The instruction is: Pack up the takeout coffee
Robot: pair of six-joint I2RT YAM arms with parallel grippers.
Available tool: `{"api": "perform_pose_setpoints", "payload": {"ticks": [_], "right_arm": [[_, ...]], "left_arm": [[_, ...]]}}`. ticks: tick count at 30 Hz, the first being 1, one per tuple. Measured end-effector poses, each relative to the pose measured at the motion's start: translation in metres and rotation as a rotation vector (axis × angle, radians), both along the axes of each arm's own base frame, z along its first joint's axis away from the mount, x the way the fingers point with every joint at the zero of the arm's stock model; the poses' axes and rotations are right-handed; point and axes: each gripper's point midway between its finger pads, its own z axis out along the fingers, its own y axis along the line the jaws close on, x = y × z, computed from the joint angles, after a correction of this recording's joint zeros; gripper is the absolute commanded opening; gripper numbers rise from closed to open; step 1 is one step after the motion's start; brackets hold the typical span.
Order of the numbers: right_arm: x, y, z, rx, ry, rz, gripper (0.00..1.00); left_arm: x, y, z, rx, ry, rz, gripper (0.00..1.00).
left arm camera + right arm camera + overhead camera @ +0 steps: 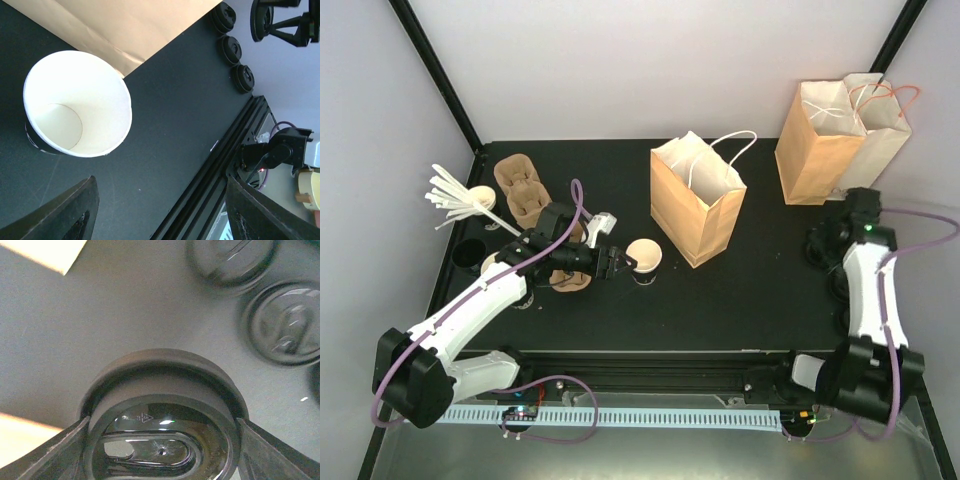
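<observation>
Done so far: nothing is packed; the coffee cup (644,258) stands outside the paper bag (695,200) with no lid on it.
Left to do: we judge that a lid must go on first, then the cup goes into the bag.
Cup's place: mid-table, upright, just left of the bag's near corner.
Cup's look: small, cream inside, with a wide round mouth and a dark lower wall; we see nothing in it.
Left gripper (616,262): spread wide and empty, the cup just ahead of it.
Right gripper (162,419): at the right side, closed against the rim of a black lid (160,452); we cannot tell whether the lid is lifted.
</observation>
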Motion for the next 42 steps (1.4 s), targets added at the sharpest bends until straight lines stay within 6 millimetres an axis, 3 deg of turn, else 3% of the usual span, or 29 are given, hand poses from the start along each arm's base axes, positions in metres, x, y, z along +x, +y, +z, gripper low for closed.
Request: {"api": "perform_pose_setpoints", "payload": {"ticks": [4, 9, 11, 20, 25, 29, 34, 42], "right_arm": [[-0.014, 0.070, 0.000, 0.003, -0.067, 0.238, 0.76], [-0.055, 0.148, -0.018, 0.066, -0.123, 0.524, 0.65], [-0.066, 0.176, -0.016, 0.097, -0.154, 0.637, 0.63], [-0.083, 0.279, 0.009, 0.119, -0.216, 1.049, 0.65], [-0.084, 0.349, 0.041, 0.038, -0.245, 1.279, 0.65], [-0.074, 0.402, 0.063, -0.053, -0.268, 1.427, 0.69], [-0.046, 0.434, 0.065, -0.196, -0.227, 1.516, 0.71], [-0.015, 0.451, 0.029, -0.380, -0.034, 1.588, 0.73]], "left_arm": [[0.000, 0.000, 0.000, 0.000, -0.001, 0.001, 0.72], [0.005, 0.001, -0.006, 0.019, 0.009, 0.016, 0.73], [0.009, 0.004, -0.010, 0.031, 0.015, 0.033, 0.73], [0.038, 0.016, -0.006, 0.041, 0.019, 0.113, 0.73], [0.054, 0.032, 0.004, 0.034, 0.004, 0.177, 0.73], [0.062, 0.053, 0.005, 0.038, 0.013, 0.243, 0.73], [0.070, 0.074, 0.014, 0.025, -0.011, 0.310, 0.73], [0.066, 0.080, 0.010, 0.016, 0.007, 0.329, 0.73]]}}
